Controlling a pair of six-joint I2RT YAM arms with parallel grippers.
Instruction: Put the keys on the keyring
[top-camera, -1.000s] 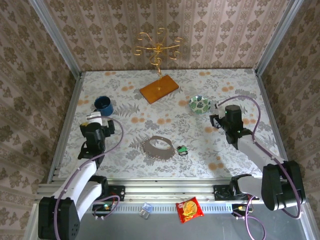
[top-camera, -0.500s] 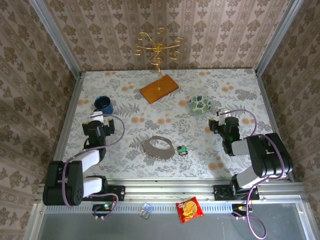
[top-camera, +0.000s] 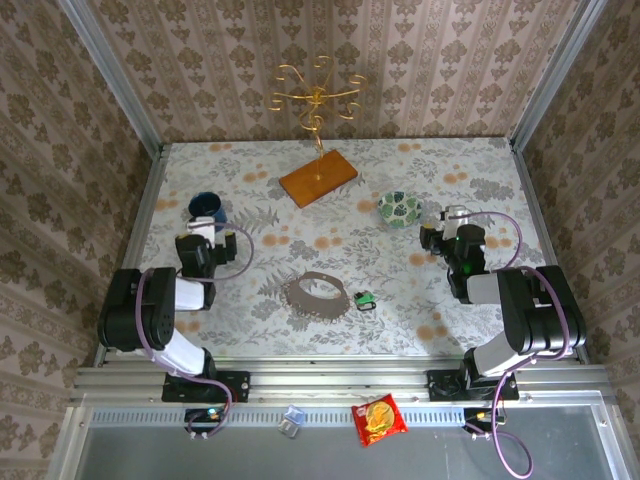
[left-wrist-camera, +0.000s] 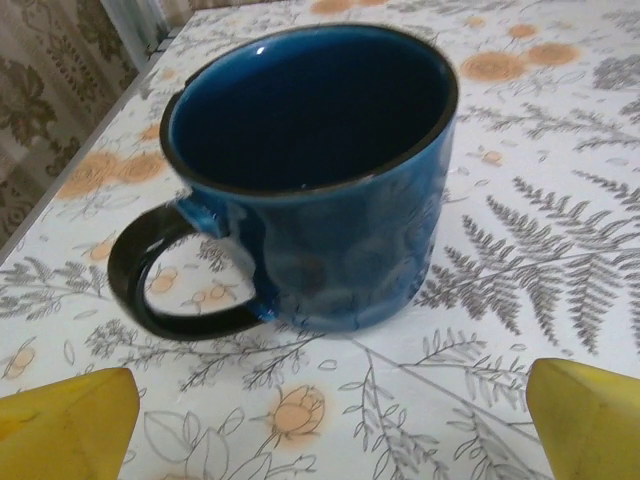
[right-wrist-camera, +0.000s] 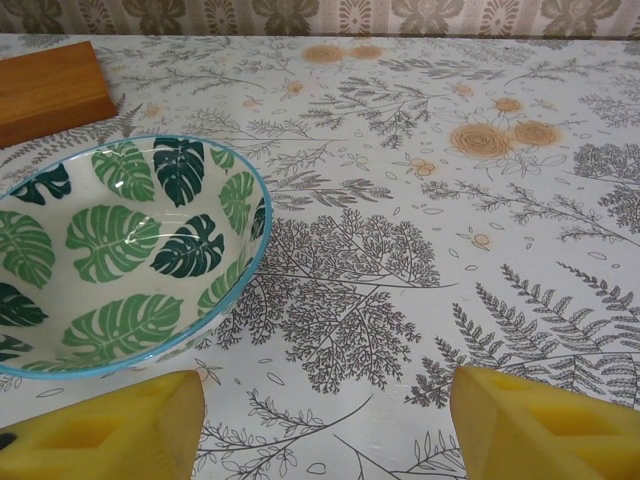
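Yellow foam pads (left-wrist-camera: 65, 425) on the left gripper (left-wrist-camera: 325, 435) stand spread wide with nothing between them. The blue mug (left-wrist-camera: 310, 180) sits upright just ahead of this gripper, its handle turned to the gripper's left. The mug is no part of the task; it merely occupies the desk (top-camera: 450, 170) in front of a gripper that is low but still moving.

The right gripper (right-wrist-camera: 330, 430) is likewise spread and holds nothing. A leaf-patterned bowl (right-wrist-camera: 120, 250) lies ahead of it and to its left, near but not touching.

The keys (top-camera: 364, 301) lie flat on the desk between the two grippers, nearer the arm bases than either, and well apart from both. The green head shows clearly; the black head lies touching or just beside it, and the overhead view is too small to tell which. A dark ring (top-camera: 315, 292) of uncertain material lies just beside the keys, on the left gripper's side.

The gold wire stand (top-camera: 318, 95), upright on a wooden base (top-camera: 318, 180), is well beyond both grippers. Its curled arms appear intended as hooks, so it is probably the keyring holder.

Judgement: no key is grasped yet, and the spread fingers suit an approach. The right gripper is the nearer of the two.
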